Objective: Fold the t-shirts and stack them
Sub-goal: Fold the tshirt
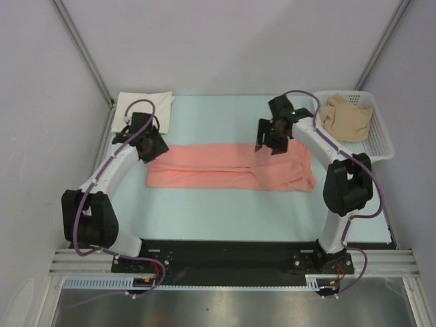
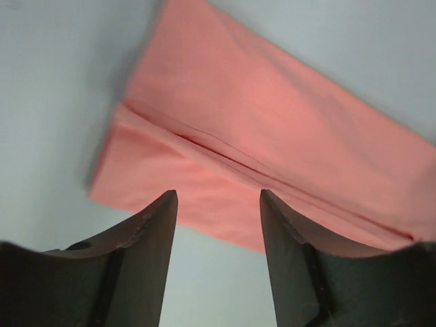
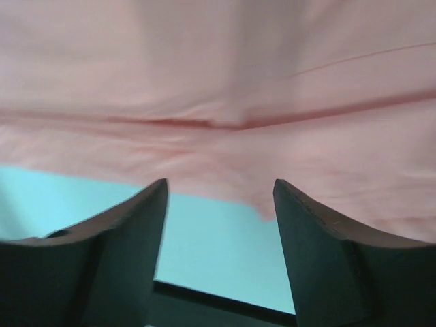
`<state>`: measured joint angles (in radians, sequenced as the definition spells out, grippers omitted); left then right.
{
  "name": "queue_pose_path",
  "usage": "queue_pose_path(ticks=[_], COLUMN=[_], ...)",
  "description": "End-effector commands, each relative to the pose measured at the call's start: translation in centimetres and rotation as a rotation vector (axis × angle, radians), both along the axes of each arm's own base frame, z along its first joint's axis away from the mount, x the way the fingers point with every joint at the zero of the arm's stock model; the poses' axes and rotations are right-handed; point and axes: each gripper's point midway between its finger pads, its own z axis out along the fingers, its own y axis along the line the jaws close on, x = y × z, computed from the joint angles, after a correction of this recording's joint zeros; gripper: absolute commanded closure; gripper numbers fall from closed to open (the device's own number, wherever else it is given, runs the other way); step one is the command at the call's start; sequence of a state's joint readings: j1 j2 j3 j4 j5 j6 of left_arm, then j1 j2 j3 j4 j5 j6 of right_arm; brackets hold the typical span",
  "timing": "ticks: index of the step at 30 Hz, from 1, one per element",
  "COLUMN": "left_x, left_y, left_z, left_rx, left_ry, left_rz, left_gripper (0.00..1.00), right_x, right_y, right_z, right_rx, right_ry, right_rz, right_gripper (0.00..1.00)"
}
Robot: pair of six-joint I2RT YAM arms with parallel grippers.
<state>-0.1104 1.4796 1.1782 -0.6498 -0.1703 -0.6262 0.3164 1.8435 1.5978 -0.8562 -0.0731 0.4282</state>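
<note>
Salmon-pink shirt (image 1: pixel 231 167) lying flat as a long folded band, sideways across the table (image 1: pixel 225 218), with a lengthwise crease down its middle and a looser, wider end on the right. Left gripper (image 1: pixel 151 146) hovering at that shirt's left end, jaws spread, nothing between them. Right gripper (image 1: pixel 272 139) over the shirt's far edge, right of its middle, jaws likewise wide and empty. Judged as the gap between folds: long sides seemingly turned in, crosswise fold not yet made.

For a clean next fold:
- Pinch all layers at one short end of the shirt, one gripper per corner, fingers straddling the edge rather than pressing down on top.
- Lift only enough to clear the cloth beneath, carry across level, and lay down edge on edge.
- Flatten the bunched right end first, or risk a lopsided packet.

Edges and room:
- Bare table on the near side of the shirt, probably ample for a sweep.
- Less room behind the shirt's left end, with the cream-white shirt (image 1: pixel 143 105) folded there, near the left gripper.
- White basket (image 1: pixel 381 146) beyond the shirt's right end, with the tan-beige shirt (image 1: pixel 347 117) heaped inside. Keep the right arm off its rim.
- Right end of the shirt lying near the right arm, so watch for dragged cloth.
</note>
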Motion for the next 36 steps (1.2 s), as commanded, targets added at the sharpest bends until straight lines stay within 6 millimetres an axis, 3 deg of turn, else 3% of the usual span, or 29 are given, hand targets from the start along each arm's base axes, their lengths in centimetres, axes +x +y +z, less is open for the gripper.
queue_pose_path(ticks=[1,3,5,6,7,9,15,24,28,30,31,32,34,36], left_x=[-0.1,-0.9,-0.9,-1.6,-1.6,-1.3,-0.5,0.7,2.0,3.8,4.2,4.6,4.7,4.2], left_y=[-7.2,-10.1,-11.7,-12.6,-12.9,-13.1,-13.7,-13.8,-13.0,-12.2,-11.9,-11.7,-10.9,-10.7], left_z=[-1.2,-2.0,-2.9,-3.8,-4.3,-5.4,-6.3,-8.0,-8.1,-7.1,-6.4,-5.0,-4.0,-3.4], left_rx=[-0.152,-0.207,-0.254,-0.296,-0.310,-0.313,-0.312,-0.289,-0.228,-0.169,-0.140,-0.121,-0.078,-0.074], left_ry=[-0.044,-0.046,-0.051,-0.027,-0.017,0.013,0.052,0.110,0.124,0.094,0.083,0.059,0.041,0.034], left_rz=[-0.268,-0.348,-0.376,-0.406,-0.411,-0.411,-0.447,-0.453,-0.450,-0.430,-0.438,-0.433,-0.418,-0.421], left_gripper=[0.45,0.48,0.51,0.54,0.55,0.56,0.57,0.57,0.57,0.57,0.56,0.55,0.53,0.51], right_x=[-1.9,-3.3,-3.8,-4.2,-4.3,-4.6,-5.4,-4.6,-3.2,-1.2,-0.4,1.3,3.1,4.3], right_y=[6.0,8.5,9.4,10.0,10.4,10.9,12.4,12.8,12.7,12.3,11.9,12.2,11.4,11.2], right_z=[0.1,-0.6,-2.0,-2.6,-3.4,-4.2,-6.0,-8.5,-9.1,-8.5,-9.5,-8.3,-9.1,-7.9], right_rx=[0.118,0.133,0.119,0.117,0.122,0.126,0.146,0.132,0.114,0.108,0.089,0.095,0.076,0.081], right_ry=[0.007,0.019,0.030,0.044,0.065,0.084,0.138,0.190,0.174,0.144,0.153,0.107,0.110,0.105], right_rz=[0.095,0.136,0.154,0.164,0.170,0.181,0.211,0.207,0.196,0.177,0.165,0.160,0.141,0.135], right_gripper=[0.36,0.48,0.53,0.69,0.73,0.75,0.77,0.77,0.75,0.75,0.74,0.73,0.72,0.67])
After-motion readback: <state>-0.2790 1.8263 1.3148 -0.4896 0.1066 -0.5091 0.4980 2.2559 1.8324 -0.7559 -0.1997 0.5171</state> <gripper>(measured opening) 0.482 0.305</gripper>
